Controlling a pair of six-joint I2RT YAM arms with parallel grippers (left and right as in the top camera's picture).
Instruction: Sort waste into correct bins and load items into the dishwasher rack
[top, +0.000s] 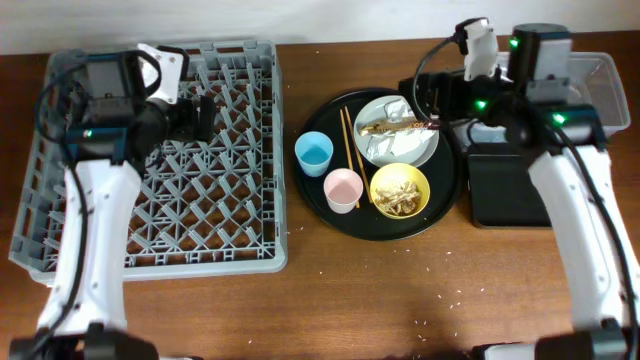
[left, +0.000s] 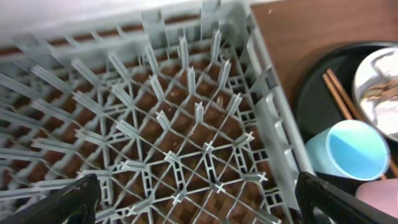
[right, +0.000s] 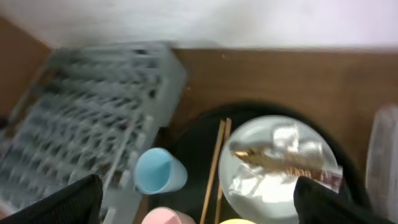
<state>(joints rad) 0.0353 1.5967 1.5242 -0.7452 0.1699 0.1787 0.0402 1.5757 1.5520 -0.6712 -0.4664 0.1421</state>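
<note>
L gripper jaws apart over grey pegged plastic rack — R gripper apart too, near crinkly shiny wrapper.

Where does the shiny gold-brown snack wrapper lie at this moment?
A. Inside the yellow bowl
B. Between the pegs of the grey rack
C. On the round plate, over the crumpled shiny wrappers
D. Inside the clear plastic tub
C: the overhead view shows the snack wrapper stretched across the plate, resting on the crumpled shiny wrappers. The right wrist view shows the same.
</note>
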